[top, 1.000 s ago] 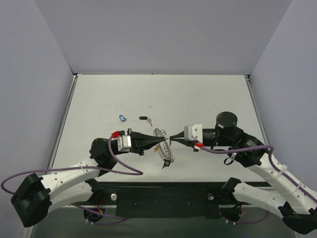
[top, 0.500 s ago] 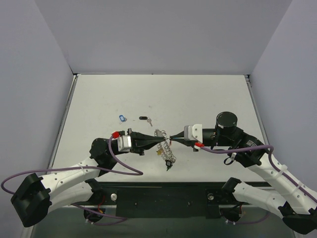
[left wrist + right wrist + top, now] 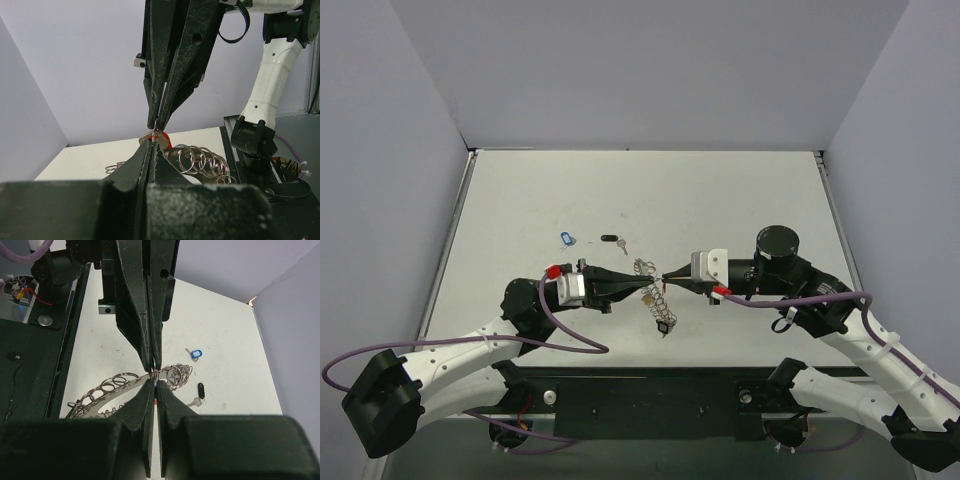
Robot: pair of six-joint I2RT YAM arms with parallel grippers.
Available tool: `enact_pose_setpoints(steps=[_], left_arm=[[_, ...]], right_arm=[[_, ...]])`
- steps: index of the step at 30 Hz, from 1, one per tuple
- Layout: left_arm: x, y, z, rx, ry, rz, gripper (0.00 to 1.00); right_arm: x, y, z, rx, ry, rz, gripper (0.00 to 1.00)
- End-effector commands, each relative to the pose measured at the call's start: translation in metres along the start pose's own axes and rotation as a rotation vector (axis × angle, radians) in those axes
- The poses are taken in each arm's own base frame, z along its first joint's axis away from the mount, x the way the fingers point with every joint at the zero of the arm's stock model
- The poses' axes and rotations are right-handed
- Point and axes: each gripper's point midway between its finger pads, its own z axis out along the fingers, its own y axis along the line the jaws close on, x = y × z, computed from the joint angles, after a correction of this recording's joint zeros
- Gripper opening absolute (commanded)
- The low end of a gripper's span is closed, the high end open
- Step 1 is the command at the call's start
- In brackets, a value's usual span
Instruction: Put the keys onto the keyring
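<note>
Dangling black tag [image 3: 663, 325] swung up-right; silver keyring [image 3: 658, 297], wire-looped rim, pinched by left hand [image 3: 649, 285] and right hand [image 3: 667, 277].

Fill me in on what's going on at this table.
Two robot arms meet tip to tip over the middle of the table. The left gripper is shut on the keyring. The right gripper, also shut, presses in at the same spot; what it pinches is too small to tell. A blue-tagged key and a black-tagged key lie loose farther back, not yet on the ring.
</note>
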Motion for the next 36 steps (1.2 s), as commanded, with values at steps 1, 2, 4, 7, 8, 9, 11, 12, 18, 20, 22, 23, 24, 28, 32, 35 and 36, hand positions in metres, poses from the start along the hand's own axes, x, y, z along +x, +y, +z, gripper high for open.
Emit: enact_pose_setpoints(steps=[1, 2, 4, 7, 8, 9, 11, 12, 18, 20, 22, 23, 24, 28, 32, 35, 36], left_arm=[[-0.026, -0.002, 0.006, 0.016, -0.082, 0.041, 0.00], [-0.026, -0.002, 0.006, 0.018, -0.081, 0.040, 0.00], [-0.026, -0.003, 0.006, 0.019, -0.083, 0.040, 0.00], [-0.027, -0.002, 0.006, 0.017, -0.085, 0.042, 0.00], [-0.027, -0.002, 0.006, 0.019, -0.084, 0.042, 0.00], [-0.027, -0.002, 0.006, 0.019, -0.084, 0.042, 0.00], [-0.027, -0.002, 0.006, 0.019, -0.086, 0.043, 0.00], [-0.027, -0.002, 0.006, 0.019, -0.084, 0.040, 0.00], [-0.023, -0.003, 0.006, 0.029, -0.068, 0.047, 0.00], [-0.019, -0.003, 0.006, 0.033, -0.054, 0.043, 0.00], [-0.019, -0.004, 0.007, 0.039, -0.051, 0.045, 0.00], [-0.019, -0.004, 0.007, 0.039, -0.048, 0.044, 0.00], [-0.018, -0.004, 0.007, 0.043, -0.045, 0.044, 0.00], [-0.016, -0.006, 0.008, 0.053, -0.039, 0.042, 0.00], [-0.015, -0.006, 0.008, 0.053, -0.035, 0.041, 0.00], [-0.015, -0.006, 0.008, 0.054, -0.033, 0.042, 0.00], [-0.014, -0.006, 0.007, 0.055, -0.032, 0.042, 0.00]], right_arm=[[-0.015, -0.003, 0.007, 0.002, -0.059, -0.021, 0.00], [-0.015, -0.002, 0.008, -0.004, -0.059, -0.018, 0.00], [-0.016, -0.001, 0.008, -0.006, -0.064, -0.018, 0.00], [-0.015, -0.001, 0.008, -0.005, -0.063, -0.015, 0.00], [-0.016, -0.001, 0.008, -0.007, -0.063, -0.015, 0.00], [-0.014, -0.001, 0.009, -0.009, -0.060, -0.012, 0.00], [-0.015, -0.001, 0.009, -0.005, -0.060, -0.015, 0.00], [-0.015, -0.001, 0.008, -0.005, -0.060, -0.016, 0.00], [-0.016, -0.002, 0.007, 0.001, -0.058, -0.010, 0.00], [-0.016, -0.002, 0.007, 0.003, -0.060, -0.006, 0.00], [-0.015, -0.002, 0.008, 0.003, -0.057, 0.001, 0.00], [-0.016, -0.003, 0.007, 0.006, -0.059, 0.003, 0.00], [-0.015, -0.002, 0.008, 0.006, -0.058, 0.007, 0.00], [-0.014, -0.002, 0.008, 0.009, -0.056, 0.017, 0.00], [-0.012, -0.003, 0.008, 0.017, -0.051, 0.035, 0.00], [-0.012, -0.003, 0.008, 0.019, -0.051, 0.062, 0.00], [-0.011, -0.002, 0.009, 0.021, -0.051, 0.071, 0.00]])
